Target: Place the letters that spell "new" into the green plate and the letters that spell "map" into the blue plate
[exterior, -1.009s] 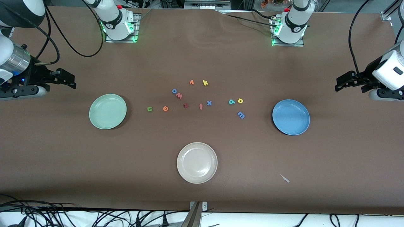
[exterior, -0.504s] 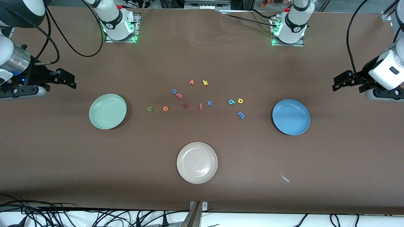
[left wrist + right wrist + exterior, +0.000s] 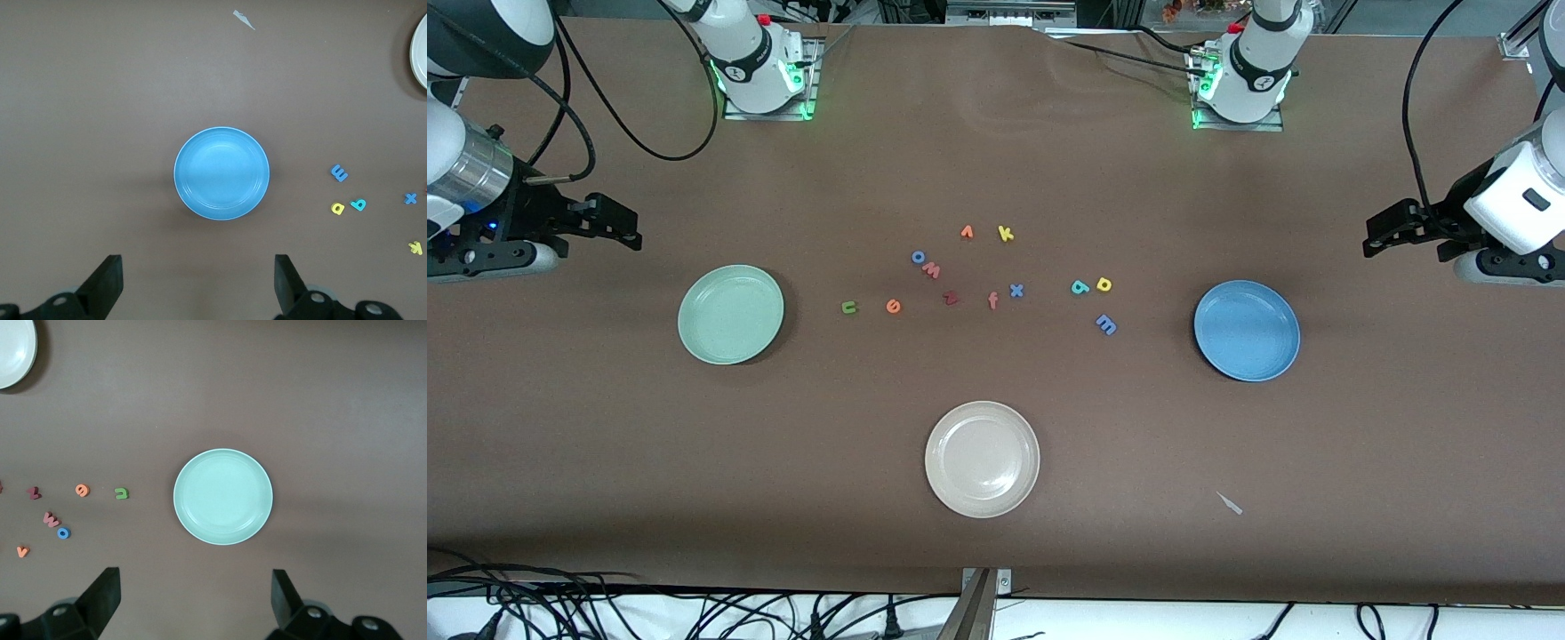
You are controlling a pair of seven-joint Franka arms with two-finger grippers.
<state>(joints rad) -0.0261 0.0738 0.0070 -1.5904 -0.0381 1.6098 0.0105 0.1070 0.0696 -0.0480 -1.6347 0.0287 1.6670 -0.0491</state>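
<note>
The green n, orange e and pinkish-red w lie on the table between the green plate and the table's middle. The teal a, yellow p and blue m lie closer to the blue plate. Both plates hold nothing. My right gripper hangs open at the right arm's end, near the green plate. My left gripper hangs open at the left arm's end, near the blue plate.
A cream-white plate sits nearer the front camera. Other letters lie mixed in: blue o, orange v, yellow k, dark red z, orange-red f, blue x. A small pale scrap lies near the front edge.
The left arm has shifted slightly toward the table's middle. The right arm, the letters and the plates have not moved.
</note>
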